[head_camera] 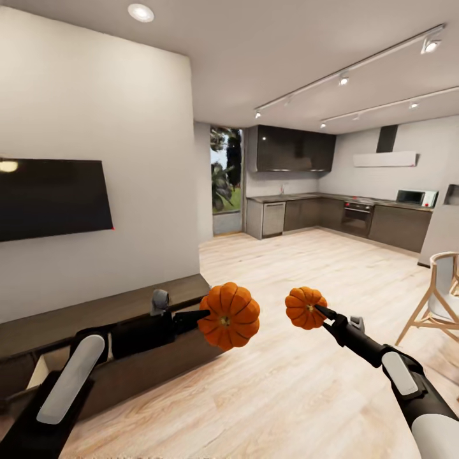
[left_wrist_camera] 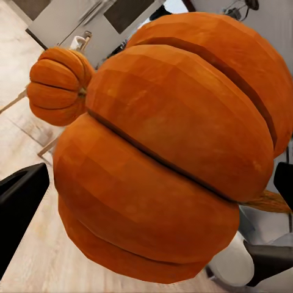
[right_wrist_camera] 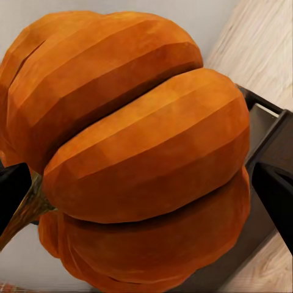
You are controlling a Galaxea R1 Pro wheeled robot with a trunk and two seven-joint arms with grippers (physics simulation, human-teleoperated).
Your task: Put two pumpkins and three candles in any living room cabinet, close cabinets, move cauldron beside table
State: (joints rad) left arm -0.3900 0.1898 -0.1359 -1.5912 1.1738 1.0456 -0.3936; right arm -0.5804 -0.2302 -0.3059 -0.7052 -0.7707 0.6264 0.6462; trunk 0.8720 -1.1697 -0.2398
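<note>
My left gripper is shut on the larger orange pumpkin, held in the air just past the right end of the dark brown cabinet. Up close, that pumpkin sits between the dark fingers. My right gripper is shut on the smaller pumpkin, held over the wood floor at about the same height. The right wrist view shows this pumpkin with the cabinet behind it. The candles, the cauldron and the table are out of view.
A drawer of the cabinet stands open at the lower left. A black TV hangs on the wall above. A light wooden chair stands at the right. Plank floor runs ahead to the dark kitchen.
</note>
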